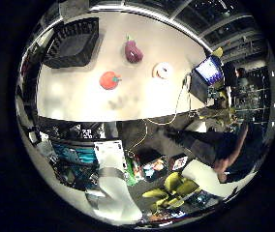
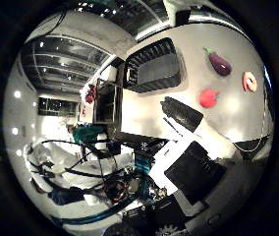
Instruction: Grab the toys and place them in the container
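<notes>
Looking down from well above, the palm views take in a pale desk (image 1: pixel 74 94) that carries a black slatted container (image 1: pixel 73 42) and three toys. Taking the container as the landmark, the purple eggplant toy (image 1: pixel 133 51) lies out on the open desk to one side of it, apart from its wall. The red tomato toy (image 1: pixel 110 80) sits near the eggplant and slightly nearer to the container, with bare desk between the two. The third toy, a pale ring-shaped doughnut (image 1: pixel 163 70), lies farthest from the container, beyond the eggplant and tomato and close to the desk's far edge. All three toys rest on the desk surface, none touching another and none inside the container, whose interior looks dark and holds nothing that can be made out.

The hand (image 2: pixel 193 142) shows in the thumb side view as black and white parts reaching out above the desk, with one dark finger (image 2: pixel 181 113) stretched out straight between the container and the tomato. It has hold of nothing and is well clear of every toy.

A laptop (image 1: pixel 206 75) stands past the doughnut, on the end of the desk.
</notes>
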Robot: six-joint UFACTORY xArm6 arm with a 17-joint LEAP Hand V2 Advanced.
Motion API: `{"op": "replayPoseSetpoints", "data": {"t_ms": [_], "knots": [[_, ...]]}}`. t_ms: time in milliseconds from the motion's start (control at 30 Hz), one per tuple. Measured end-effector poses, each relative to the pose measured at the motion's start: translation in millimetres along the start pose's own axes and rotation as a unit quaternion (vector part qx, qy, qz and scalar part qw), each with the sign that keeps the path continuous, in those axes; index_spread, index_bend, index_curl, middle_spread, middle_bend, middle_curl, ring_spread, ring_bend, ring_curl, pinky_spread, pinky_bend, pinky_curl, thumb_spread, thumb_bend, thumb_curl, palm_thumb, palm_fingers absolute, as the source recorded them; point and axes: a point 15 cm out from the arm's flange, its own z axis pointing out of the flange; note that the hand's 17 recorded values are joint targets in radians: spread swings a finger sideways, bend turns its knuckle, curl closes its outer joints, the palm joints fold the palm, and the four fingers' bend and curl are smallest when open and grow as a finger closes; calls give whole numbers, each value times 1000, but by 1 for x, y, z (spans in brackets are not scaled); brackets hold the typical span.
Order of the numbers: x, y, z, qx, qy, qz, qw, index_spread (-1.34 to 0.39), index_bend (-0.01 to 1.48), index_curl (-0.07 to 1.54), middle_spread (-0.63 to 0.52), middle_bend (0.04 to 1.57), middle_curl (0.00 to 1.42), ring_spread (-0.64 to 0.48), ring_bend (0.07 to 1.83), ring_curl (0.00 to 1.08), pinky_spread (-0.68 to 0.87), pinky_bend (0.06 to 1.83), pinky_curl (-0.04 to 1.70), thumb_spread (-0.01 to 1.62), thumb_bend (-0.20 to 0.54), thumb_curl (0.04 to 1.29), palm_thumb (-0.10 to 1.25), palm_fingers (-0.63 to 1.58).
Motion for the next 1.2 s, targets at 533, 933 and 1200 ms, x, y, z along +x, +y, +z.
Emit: {"op": "replayPoseSetpoints", "data": {"t_ms": [533,933,1200], "knots": [[22,-63,16,53,12,18,998,-395,136,303,0,216,317,148,262,183,428,296,296,1096,-28,340,738,341],[86,-134,78,64,31,71,995,-337,136,250,48,233,329,172,330,220,416,409,312,1065,-29,331,639,218],[129,-200,123,25,31,98,994,-295,134,232,92,245,331,190,352,232,403,462,318,1044,-40,302,528,140]]}}
